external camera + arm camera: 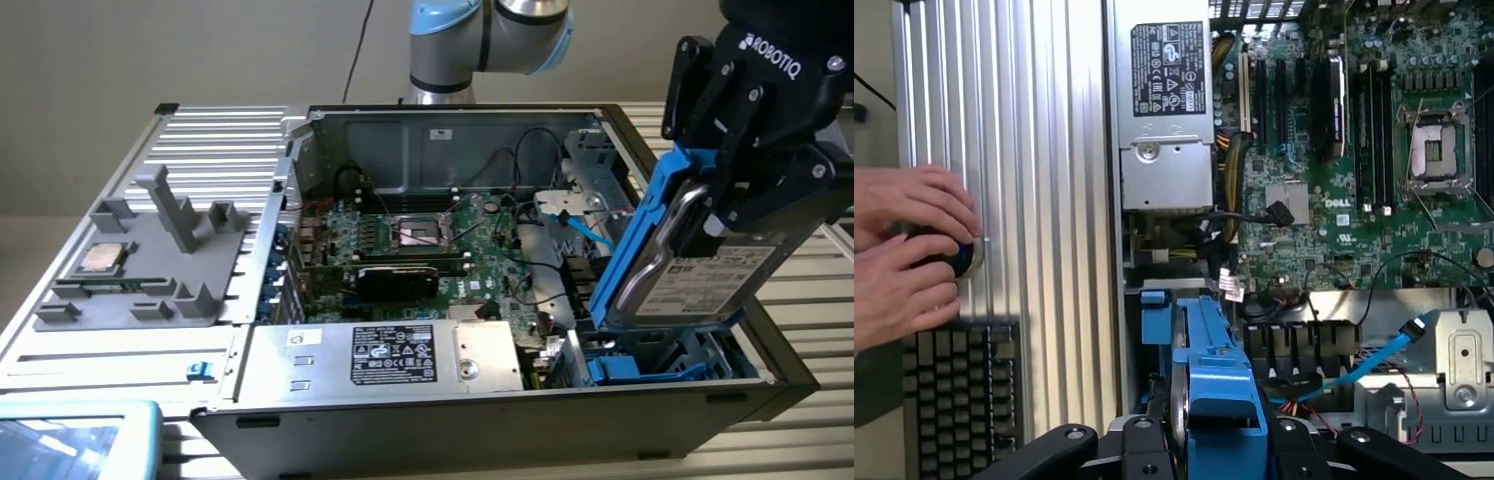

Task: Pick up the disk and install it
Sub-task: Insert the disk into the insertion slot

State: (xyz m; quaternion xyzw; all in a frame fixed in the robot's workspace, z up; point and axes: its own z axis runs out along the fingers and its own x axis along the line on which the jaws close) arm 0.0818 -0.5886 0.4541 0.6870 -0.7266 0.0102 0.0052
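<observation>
The disk (714, 282), a silver-grey drive with a white label in a bright blue carrier, hangs on edge and tilted at the exterior view's right. My gripper (737, 215) is shut on it from above, black fingers clamping its two faces. The disk's lower end sits at the mouth of the blue drive bay (654, 366) in the front right corner of the open computer case (441, 415). In the wrist view the blue carrier (1212, 385) runs down between my gripper (1211, 450) fingers, over the bay.
Inside the case lie the motherboard (427, 240), a silver power supply (400, 355) with a black label, and blue cables (587, 235). A grey fixture (160, 260) holds a small CPU chip (100, 258). A person's hands (904, 250) rest by a keyboard (954, 390).
</observation>
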